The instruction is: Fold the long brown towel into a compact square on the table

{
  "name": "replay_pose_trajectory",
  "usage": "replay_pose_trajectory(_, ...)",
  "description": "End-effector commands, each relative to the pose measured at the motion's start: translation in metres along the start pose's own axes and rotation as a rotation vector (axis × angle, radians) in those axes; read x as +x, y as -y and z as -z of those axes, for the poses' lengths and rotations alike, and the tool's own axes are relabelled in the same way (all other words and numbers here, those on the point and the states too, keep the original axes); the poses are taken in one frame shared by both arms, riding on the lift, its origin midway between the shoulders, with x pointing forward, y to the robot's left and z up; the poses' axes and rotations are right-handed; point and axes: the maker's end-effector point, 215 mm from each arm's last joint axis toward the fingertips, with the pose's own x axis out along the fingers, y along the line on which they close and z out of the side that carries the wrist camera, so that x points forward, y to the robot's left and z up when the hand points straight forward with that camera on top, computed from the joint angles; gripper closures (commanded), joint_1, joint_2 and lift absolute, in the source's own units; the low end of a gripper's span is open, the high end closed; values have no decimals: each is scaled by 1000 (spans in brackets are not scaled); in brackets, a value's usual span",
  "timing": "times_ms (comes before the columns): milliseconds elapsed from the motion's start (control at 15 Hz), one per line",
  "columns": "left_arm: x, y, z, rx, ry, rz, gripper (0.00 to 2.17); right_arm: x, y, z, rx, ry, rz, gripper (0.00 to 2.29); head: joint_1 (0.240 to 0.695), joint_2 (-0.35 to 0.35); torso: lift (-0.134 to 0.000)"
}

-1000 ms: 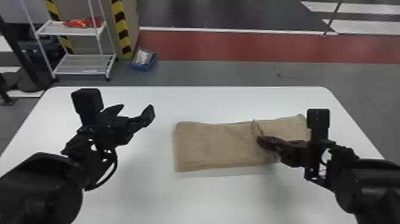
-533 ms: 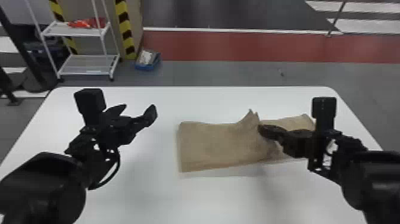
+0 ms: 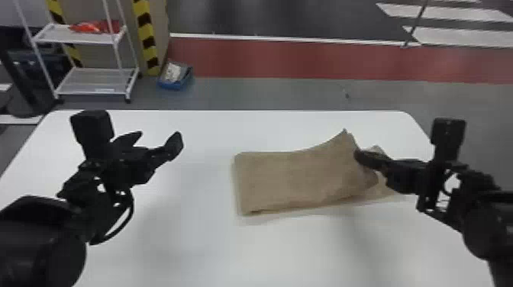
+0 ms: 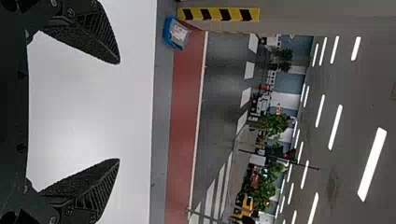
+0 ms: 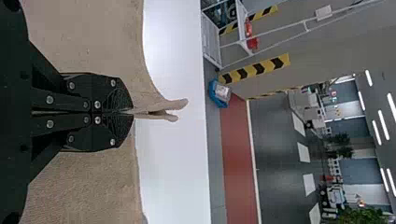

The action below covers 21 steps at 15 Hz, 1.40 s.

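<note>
So the table (image 3: 191,244) was plain white, and it spread out past the brown towel (image 3: 286,179) on all sides. The towel lay right on it, mostly flat, tbh, with a bit toward its right end raised up.

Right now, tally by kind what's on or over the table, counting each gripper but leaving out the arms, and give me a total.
Towels: 1, the brown towel
Grippers: 2, the left gripper and the right gripper
Total: 3

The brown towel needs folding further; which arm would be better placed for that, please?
Right, probably: the right claw is shut on the brown towel at a raised edge, while the left claw stands open, away from it.
</note>
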Motion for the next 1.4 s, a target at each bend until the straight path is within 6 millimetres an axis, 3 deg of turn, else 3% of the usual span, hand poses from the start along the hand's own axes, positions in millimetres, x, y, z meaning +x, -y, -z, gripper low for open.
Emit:
replay_pose_trajectory(0,0,4,2,4,-4,5,157,10,2,16,-11,-18,6,1231,695,-107,-128)
replay_pose_trajectory(200,-1,5,5,6,-11,3,157,1,1,-3,-17,27,1,1231,695,-113,-128)
replay_pose_trajectory(267,-2,5,4,6,-10,3,157,-9,0,-19,-24,56,1,1231,695,-113,-128)
replay_pose_trajectory(400,-3,3,3,7,-7,0,157,-33,19,-40,10,108,15,1231,695,-119,-128)
replay_pose_trajectory(533,-2,3,3,7,-7,1,157,-43,45,-38,14,93,52,1231,695,-133,-128)
replay_pose_trajectory(600,-2,5,4,12,-8,3,157,-39,53,-21,20,58,70,1231,695,-143,-128)
replay_pose_trajectory(733,-1,8,4,16,-7,5,157,-25,55,6,20,7,78,1231,695,-170,-128)
replay_pose_trajectory(800,-1,8,5,18,-11,5,157,-20,53,10,19,2,73,1231,695,-175,-128)
replay_pose_trajectory(933,-2,6,6,20,-12,-1,157,-21,49,2,12,21,67,1231,695,-176,-128)
replay_pose_trajectory(1133,-3,2,8,18,-18,-8,157,-39,45,-27,-4,72,61,1231,695,-168,-128)
replay_pose_trajectory(1333,-3,4,7,19,-14,-3,157,-60,75,-44,16,105,96,1231,695,-175,-128)
